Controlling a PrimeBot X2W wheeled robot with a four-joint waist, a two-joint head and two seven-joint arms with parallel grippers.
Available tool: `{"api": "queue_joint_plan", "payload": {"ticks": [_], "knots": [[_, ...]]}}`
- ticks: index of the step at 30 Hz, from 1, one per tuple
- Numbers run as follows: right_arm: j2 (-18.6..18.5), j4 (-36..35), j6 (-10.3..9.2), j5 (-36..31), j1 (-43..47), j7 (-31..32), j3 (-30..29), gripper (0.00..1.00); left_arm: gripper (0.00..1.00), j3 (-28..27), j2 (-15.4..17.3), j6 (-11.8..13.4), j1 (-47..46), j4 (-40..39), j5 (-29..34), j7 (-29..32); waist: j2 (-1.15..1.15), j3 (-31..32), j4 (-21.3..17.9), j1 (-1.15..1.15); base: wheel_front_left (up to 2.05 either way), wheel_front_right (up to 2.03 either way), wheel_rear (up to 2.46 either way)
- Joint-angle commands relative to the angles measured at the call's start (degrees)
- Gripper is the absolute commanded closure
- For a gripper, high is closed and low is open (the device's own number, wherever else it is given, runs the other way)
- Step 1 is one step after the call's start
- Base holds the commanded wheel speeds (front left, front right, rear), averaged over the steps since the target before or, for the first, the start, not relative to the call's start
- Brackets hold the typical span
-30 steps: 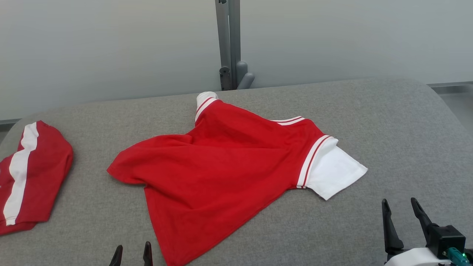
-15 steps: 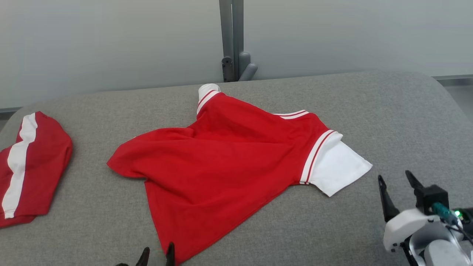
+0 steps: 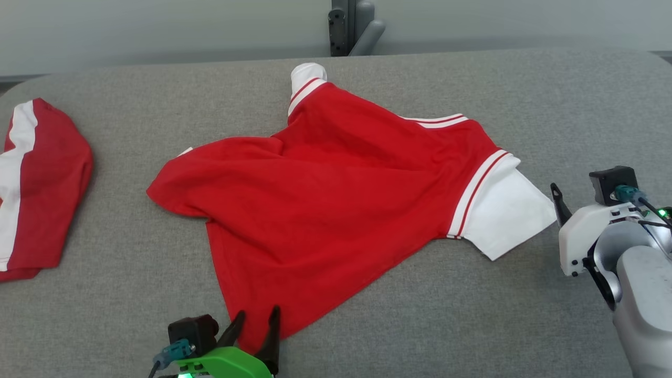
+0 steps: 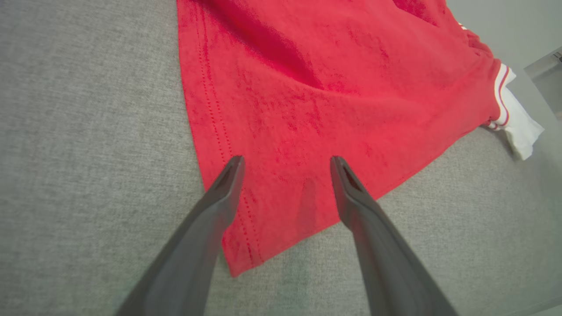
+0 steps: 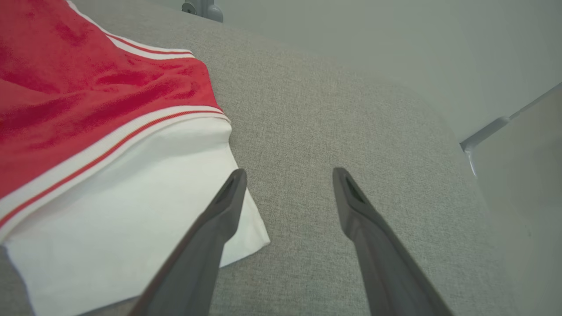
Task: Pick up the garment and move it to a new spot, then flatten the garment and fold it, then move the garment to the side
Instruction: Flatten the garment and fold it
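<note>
Your left gripper (image 4: 286,160), jaws apart, over garment (image 3: 325,194) hem at table (image 3: 472,325) front edge; right gripper (image 5: 290,171), also apart, beside sleeve (image 5: 131,197). Shallow pinch: cloth slips, you miss.

No text, label, brand, number or sign can be read on the garment (image 3: 325,199) or anywhere else.

Grey fabric table (image 3: 472,315) bears a red garment (image 3: 325,199) and a striped cloth (image 3: 47,173).

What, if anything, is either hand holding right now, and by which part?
Nothing is held. The left hand stands open over a bottom corner of the red shirt; the right hand, open, by its white sleeve.
</note>
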State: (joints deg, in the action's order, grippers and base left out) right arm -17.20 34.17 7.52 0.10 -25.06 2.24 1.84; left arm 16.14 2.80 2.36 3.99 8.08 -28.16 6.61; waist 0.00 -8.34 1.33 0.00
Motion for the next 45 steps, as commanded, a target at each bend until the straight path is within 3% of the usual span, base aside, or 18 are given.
{"api": "queue_joint_plan", "payload": {"ticks": [1,13,28,37,38,39,40,41,45], "knots": [[-0.18,2.19,-0.05,1.14,-1.18,1.01,1.44,0.00,0.00,0.54,0.57,-0.16,-0.98,0.09,0.55,0.63,0.00,-3.56,2.04,0.00,0.00,0.00,0.00],[-2.02,11.01,-0.05,4.99,-2.92,1.23,6.16,0.00,0.00,1.61,1.30,0.21,1.70,-1.37,-0.70,3.52,0.00,-4.97,3.42,0.00,0.00,0.00,0.00],[-2.53,13.90,-0.05,6.73,-5.01,-1.76,8.84,0.00,0.00,-0.02,2.78,2.48,2.15,-0.86,-0.72,2.92,0.00,-6.04,3.01,0.00,0.00,0.00,0.00],[-1.47,15.10,-0.01,7.27,-6.06,-1.39,10.47,0.00,0.00,2.62,1.45,-0.02,1.35,1.71,-3.65,4.89,0.00,-7.21,2.86,0.00,0.00,0.00,0.00],[-1.40,15.32,0.00,7.43,-6.28,-1.21,10.56,0.28,0.24,2.90,1.24,-0.51,1.15,2.01,-4.23,4.85,0.00,-7.30,2.76,0.00,0.00,0.00,0.00],[-1.29,15.51,-0.01,7.61,-6.38,-1.02,10.78,0.58,0.66,3.19,1.03,-0.84,0.92,2.37,-4.65,4.62,0.00,-7.33,2.64,0.00,0.00,0.00,0.00],[-1.21,15.58,-0.01,8.13,-6.47,-0.83,11.03,0.75,1.00,3.80,0.91,-1.51,0.75,2.74,-4.82,4.74,0.00,-7.32,2.51,0.00,0.00,0.00,0.00],[-1.06,15.67,-0.01,8.79,-6.41,-0.37,11.39,1.00,1.00,4.43,0.80,-2.14,0.65,3.11,-5.09,5.08,0.00,-7.23,2.36,0.00,0.00,0.00,0.00],[-1.54,14.02,-0.02,13.00,-6.65,-0.01,12.23,1.00,1.00,4.18,0.89,-3.59,-0.02,2.67,-6.82,4.65,0.00,-6.66,1.48,0.00,0.00,0.00,0.00]]}}
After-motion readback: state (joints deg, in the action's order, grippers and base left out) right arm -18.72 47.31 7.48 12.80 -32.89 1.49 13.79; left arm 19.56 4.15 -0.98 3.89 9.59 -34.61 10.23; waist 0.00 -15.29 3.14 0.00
